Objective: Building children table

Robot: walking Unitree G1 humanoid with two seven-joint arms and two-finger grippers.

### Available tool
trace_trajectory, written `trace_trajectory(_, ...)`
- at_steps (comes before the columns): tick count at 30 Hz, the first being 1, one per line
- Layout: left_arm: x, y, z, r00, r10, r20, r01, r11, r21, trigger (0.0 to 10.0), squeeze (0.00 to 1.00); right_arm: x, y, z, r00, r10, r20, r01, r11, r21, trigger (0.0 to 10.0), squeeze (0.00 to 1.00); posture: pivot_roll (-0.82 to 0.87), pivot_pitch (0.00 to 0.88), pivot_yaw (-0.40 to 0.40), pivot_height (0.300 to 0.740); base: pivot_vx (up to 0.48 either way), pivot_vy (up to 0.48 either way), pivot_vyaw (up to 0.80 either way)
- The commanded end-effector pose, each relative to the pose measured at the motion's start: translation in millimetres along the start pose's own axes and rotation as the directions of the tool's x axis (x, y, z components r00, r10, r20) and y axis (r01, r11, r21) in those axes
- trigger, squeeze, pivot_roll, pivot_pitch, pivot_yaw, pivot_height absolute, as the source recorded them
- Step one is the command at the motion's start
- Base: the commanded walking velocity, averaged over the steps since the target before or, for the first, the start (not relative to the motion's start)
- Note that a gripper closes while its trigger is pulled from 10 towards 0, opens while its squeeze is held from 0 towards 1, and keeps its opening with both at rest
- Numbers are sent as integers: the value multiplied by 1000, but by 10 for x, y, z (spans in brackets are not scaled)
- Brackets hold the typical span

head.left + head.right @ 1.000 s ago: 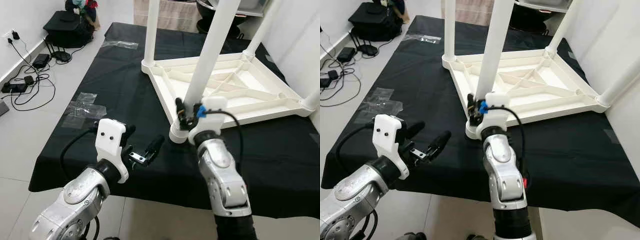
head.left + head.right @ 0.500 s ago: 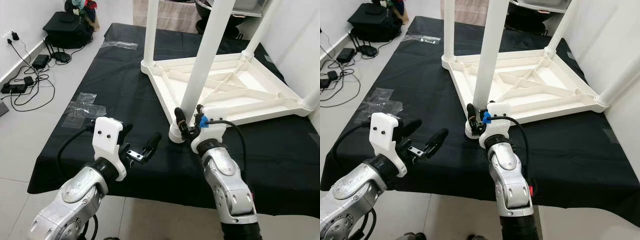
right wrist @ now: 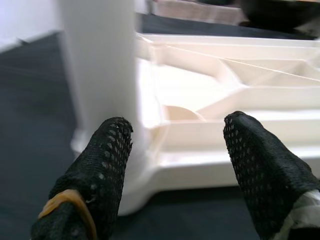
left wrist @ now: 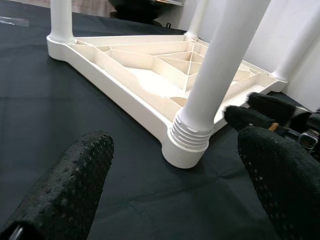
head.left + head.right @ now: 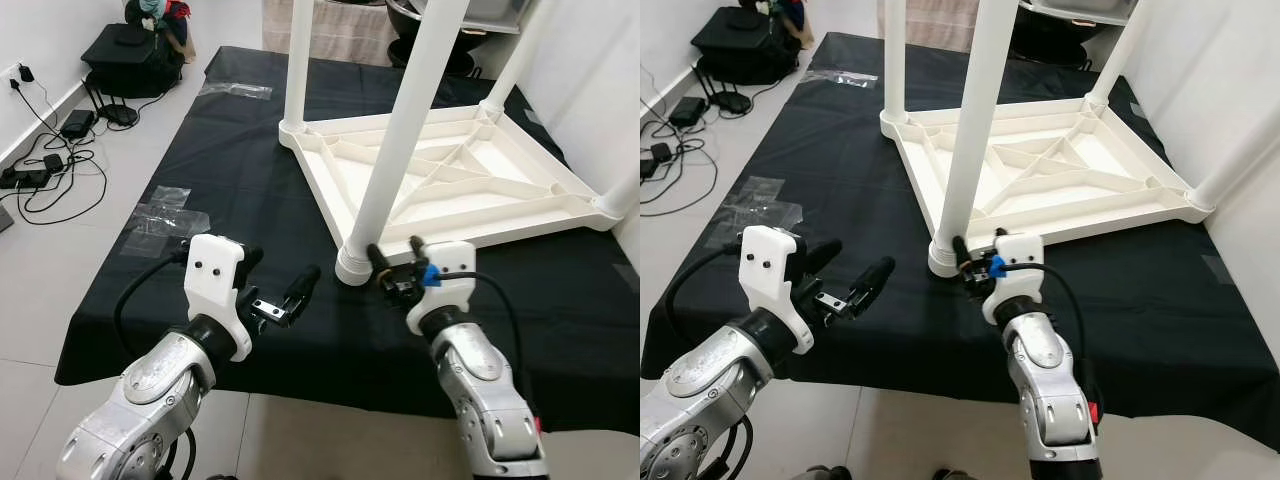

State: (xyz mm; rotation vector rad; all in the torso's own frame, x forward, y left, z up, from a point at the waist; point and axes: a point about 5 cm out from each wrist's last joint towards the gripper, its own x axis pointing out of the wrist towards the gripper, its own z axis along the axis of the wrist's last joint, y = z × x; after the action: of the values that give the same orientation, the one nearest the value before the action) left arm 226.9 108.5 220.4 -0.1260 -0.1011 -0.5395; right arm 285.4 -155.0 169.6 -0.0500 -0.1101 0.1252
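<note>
My right gripper [image 5: 394, 268]: fingers spread, empty, just beside the near leg [image 5: 400, 140] | my left gripper [image 5: 278, 292]: spread, empty, over the black cloth [image 5: 250, 160] | table [image 5: 470, 180]: upside down on cloth, legs up | plastic wrap [image 5: 165, 215] at cloth edge | cables [image 5: 45, 165], bag [image 5: 135, 50] on floor

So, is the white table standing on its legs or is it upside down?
Upside down. The white table lies with its ribbed underside facing up on the black cloth, and its legs point upward.
</note>
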Motion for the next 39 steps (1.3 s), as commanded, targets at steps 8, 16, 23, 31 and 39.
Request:
trace_trajectory(8, -13, 30, -39, 1000, 28, -7, -29, 999, -16, 10000, 0, -115, -382, -160, 976, -207, -67, 207, 978, -5, 10000, 0, 36, 177, -116, 740, 0, 101, 0)
trace_trajectory(16, -16, 43, -48, 999, 35, -14, -36, 999, -20, 10000, 0, -92, -639, -187, 930, -357, -91, 355, 934, -38, 10000, 0, 37, 174, -115, 740, 0, 466, -200)
trace_trajectory(23, -2, 44, -50, 999, 32, -21, -31, 999, 22, 10000, 0, -5, -681, -76, 910, -411, -60, 409, 911, -48, 10000, 0, 38, 164, -108, 740, 0, 336, -800)
trace_trajectory(31, -8, 56, -64, 999, 49, -22, -49, 999, 13, 10000, 0, 46, -647, -25, 908, -416, -42, 414, 909, -55, 10000, 0, 44, 152, -106, 740, 0, 0, -623)
trace_trajectory(39, -7, 72, -65, 997, 71, -18, -71, 997, 12, 10000, 0, 147, -506, -25, 945, -324, -49, 324, 946, -7, 10000, 0, 49, 141, -107, 740, 0, 0, 0)
